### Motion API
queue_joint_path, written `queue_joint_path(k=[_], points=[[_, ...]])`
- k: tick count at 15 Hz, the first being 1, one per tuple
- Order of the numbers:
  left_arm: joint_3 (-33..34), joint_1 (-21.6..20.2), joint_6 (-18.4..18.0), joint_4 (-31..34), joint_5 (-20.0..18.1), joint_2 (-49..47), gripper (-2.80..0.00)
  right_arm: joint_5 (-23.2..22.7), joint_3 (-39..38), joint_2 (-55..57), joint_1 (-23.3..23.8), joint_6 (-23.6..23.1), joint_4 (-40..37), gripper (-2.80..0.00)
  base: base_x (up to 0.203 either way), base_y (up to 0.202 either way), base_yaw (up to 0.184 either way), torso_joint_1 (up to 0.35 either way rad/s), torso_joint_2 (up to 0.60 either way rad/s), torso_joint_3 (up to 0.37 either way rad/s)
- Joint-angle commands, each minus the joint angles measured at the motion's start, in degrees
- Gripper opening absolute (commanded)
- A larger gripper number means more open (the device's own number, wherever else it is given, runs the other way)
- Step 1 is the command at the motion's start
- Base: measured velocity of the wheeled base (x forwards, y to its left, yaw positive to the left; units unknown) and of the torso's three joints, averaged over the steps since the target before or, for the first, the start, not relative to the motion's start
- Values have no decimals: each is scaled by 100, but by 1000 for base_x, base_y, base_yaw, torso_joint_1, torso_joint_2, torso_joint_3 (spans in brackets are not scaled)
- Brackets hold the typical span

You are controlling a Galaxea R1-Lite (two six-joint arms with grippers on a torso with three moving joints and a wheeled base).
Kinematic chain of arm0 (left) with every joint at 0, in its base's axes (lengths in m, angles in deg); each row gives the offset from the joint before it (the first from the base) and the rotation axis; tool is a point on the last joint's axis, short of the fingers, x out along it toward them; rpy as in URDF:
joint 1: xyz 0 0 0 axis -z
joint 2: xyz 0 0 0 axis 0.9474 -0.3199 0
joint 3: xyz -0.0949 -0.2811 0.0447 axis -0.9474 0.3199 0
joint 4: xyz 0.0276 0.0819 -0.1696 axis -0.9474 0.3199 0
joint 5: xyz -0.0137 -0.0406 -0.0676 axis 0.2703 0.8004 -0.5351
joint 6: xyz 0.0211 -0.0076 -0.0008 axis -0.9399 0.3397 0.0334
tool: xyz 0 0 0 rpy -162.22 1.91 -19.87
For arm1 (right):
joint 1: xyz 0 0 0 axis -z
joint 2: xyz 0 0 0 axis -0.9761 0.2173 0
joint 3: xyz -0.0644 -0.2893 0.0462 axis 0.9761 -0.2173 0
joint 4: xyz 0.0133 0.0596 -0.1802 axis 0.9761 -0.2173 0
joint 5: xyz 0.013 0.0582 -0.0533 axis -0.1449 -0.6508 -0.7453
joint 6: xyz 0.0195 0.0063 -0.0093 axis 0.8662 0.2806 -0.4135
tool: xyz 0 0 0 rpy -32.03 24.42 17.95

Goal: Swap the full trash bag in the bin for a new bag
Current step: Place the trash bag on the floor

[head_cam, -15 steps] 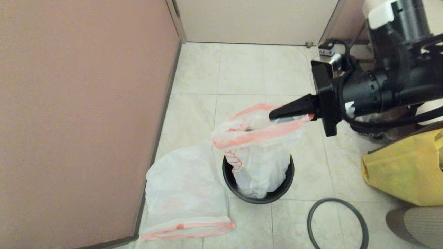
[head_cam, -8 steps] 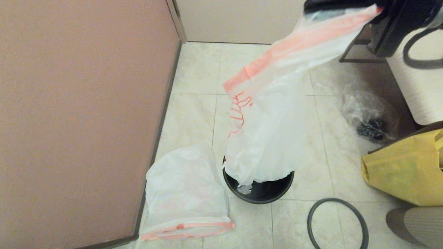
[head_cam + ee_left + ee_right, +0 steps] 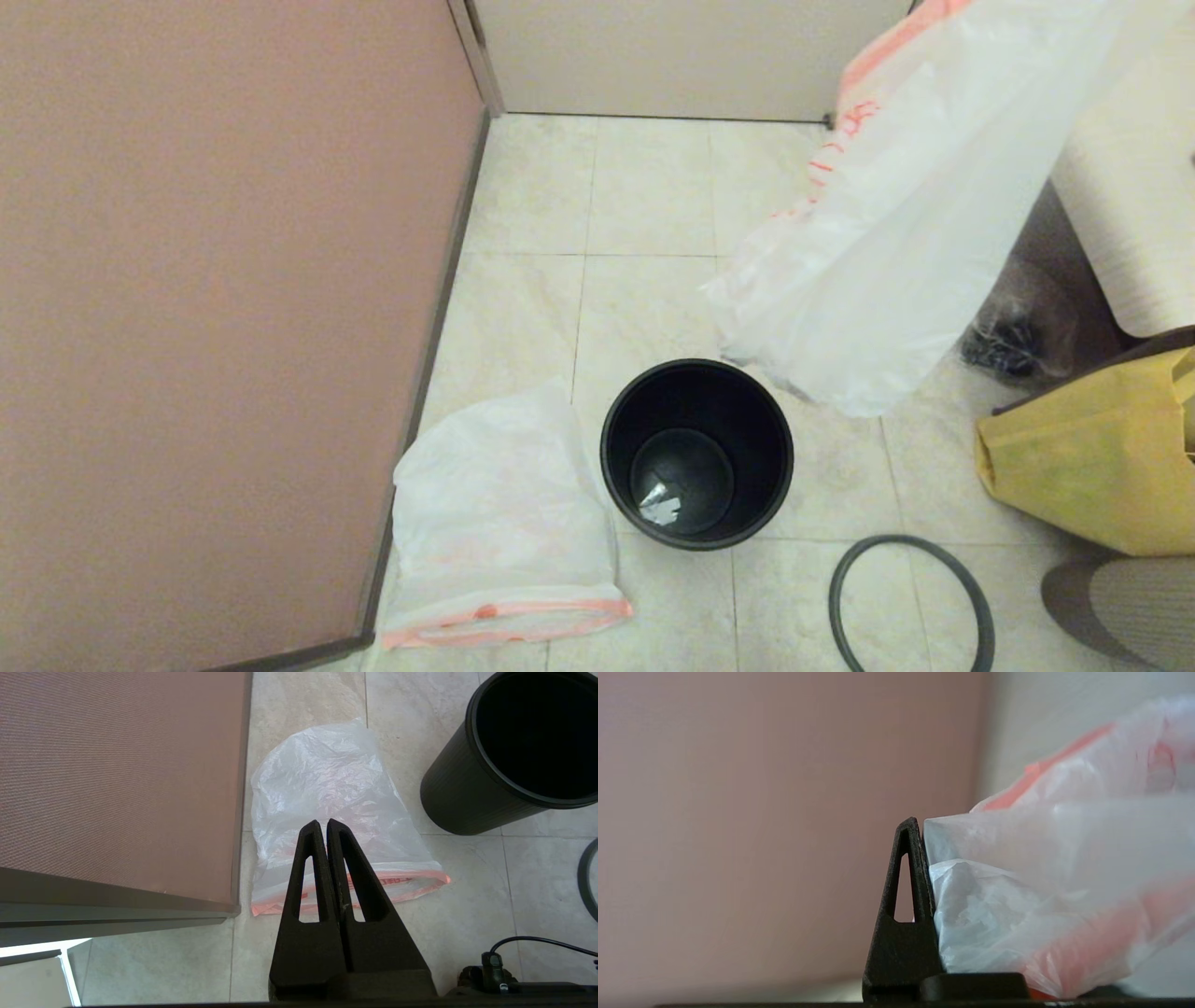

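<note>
The full trash bag [image 3: 896, 252] hangs in the air at the upper right of the head view, clear of the bin [image 3: 696, 454]. Its orange-pink band and red print show near the top. My right gripper [image 3: 922, 823] is shut on the bag's plastic [image 3: 1041, 896], which hides one finger; the gripper itself is outside the head view. The black bin stands open on the floor with a small silver scrap [image 3: 660, 504] at its bottom. The new bag [image 3: 499, 523] lies flat on the tiles left of the bin. My left gripper [image 3: 322, 823] hovers shut and empty above the new bag [image 3: 327, 779], beside the bin [image 3: 514, 756].
The grey rim ring [image 3: 910, 607] lies on the floor at the front right of the bin. A yellow fabric bag [image 3: 1092, 457] and a clear crinkly bag [image 3: 1013, 331] sit at the right. A brown partition wall [image 3: 215, 308] runs along the left, close to the new bag.
The right gripper has pulled the full trash bag up out of the bin and swung it to the upper right, leaving the head view. The bin now stands bare inside.
</note>
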Motion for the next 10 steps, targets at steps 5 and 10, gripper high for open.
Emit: queue_joint_path(k=[5,10], points=[[0,-1,0,3,2,-7,-280,135,-6,1747,1840,-687,403,-280,0,0,0,0,0,0],[0,-1,0,3,2,-7,-280,721,-3,3668,1989,-1215,1096,-280,0,0,0,0,0,0]])
